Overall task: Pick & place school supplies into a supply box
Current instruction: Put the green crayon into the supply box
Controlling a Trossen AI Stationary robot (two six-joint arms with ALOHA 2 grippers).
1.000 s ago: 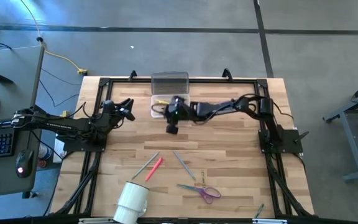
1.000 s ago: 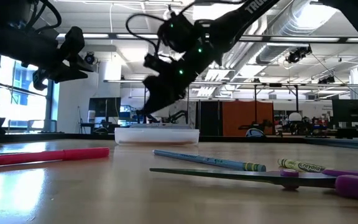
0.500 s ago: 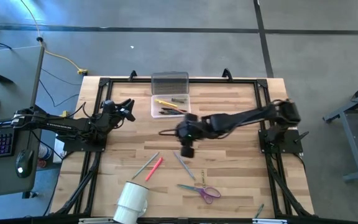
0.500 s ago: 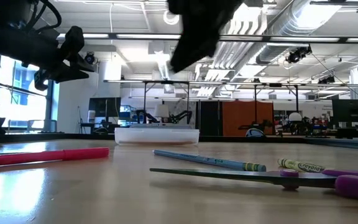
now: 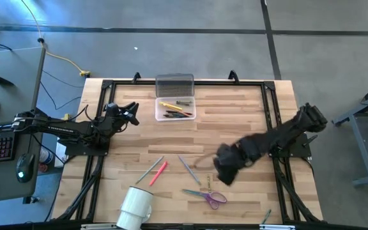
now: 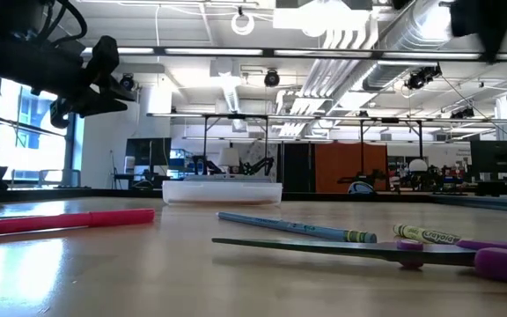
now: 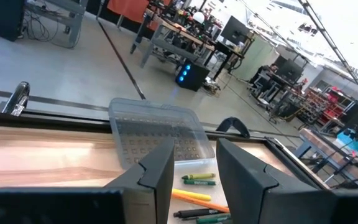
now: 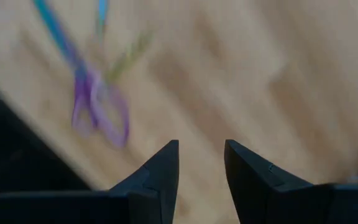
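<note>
My right gripper point(image 5: 225, 171) hangs in the lower right-centre of the high view, fingers parted with a narrow gap and nothing between them, just above and right of the scissors point(image 5: 207, 195). The supply box point(image 5: 175, 107) sits open at the upper centre of the worktop point(image 5: 235, 121), a few pens already inside, well apart from me. My left gripper point(image 5: 128, 112) waits at the left edge, fingers slightly apart and empty. The risk I see: the scissors lie flat, with a yellow-green crayon point(image 5: 207, 181) and a blue pencil point(image 5: 188, 168) close by, so a drop slightly off could nudge those neighbours or pinch only one thin blade, letting the scissors swing or slip on the long carry to the box. The handle loops may also snag on the box rim. For writing, the crayon point(image 6: 428, 234) carries a printed label in the low view, which reads "Crayola".
</note>
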